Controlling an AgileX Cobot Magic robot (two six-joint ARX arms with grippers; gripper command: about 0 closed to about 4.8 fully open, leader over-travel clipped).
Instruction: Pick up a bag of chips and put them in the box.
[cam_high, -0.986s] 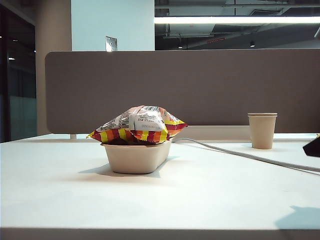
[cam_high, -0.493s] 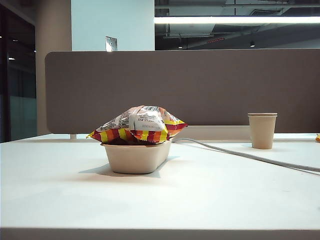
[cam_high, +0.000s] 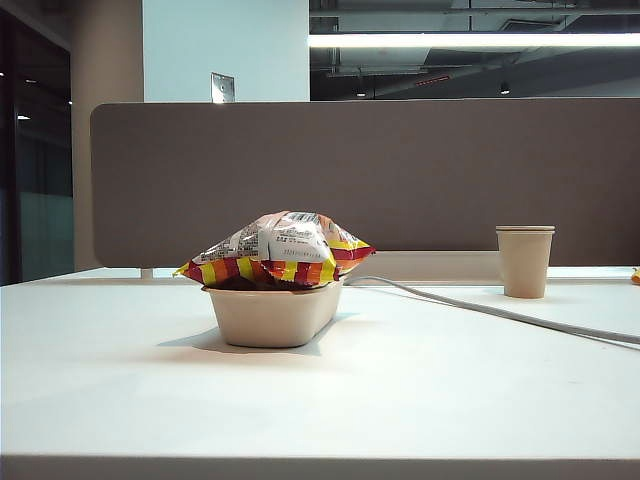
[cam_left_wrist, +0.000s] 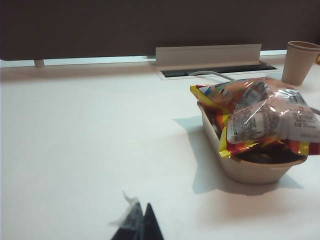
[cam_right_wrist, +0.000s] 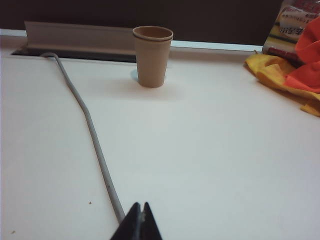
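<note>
Already, the bag of chips (cam_high: 277, 249) is seen lying across the box (cam_high: 272, 315) left of centre. Both the left gripper (cam_left_wrist: 138, 225) and right gripper (cam_right_wrist: 140, 221) are pressed shut, empty, held low over the table (cam_high: 420, 380).

The exterior view sits low at the white desk (cam_high: 400, 400) edge, facing the grey partition. The left wrist view looks level across the desk, close to the beige pulp-fibre box (cam_left_wrist: 250, 170), which the exterior view shares. The right wrist view shares the tall beige paper cup (cam_right_wrist: 152, 56) with both
</note>
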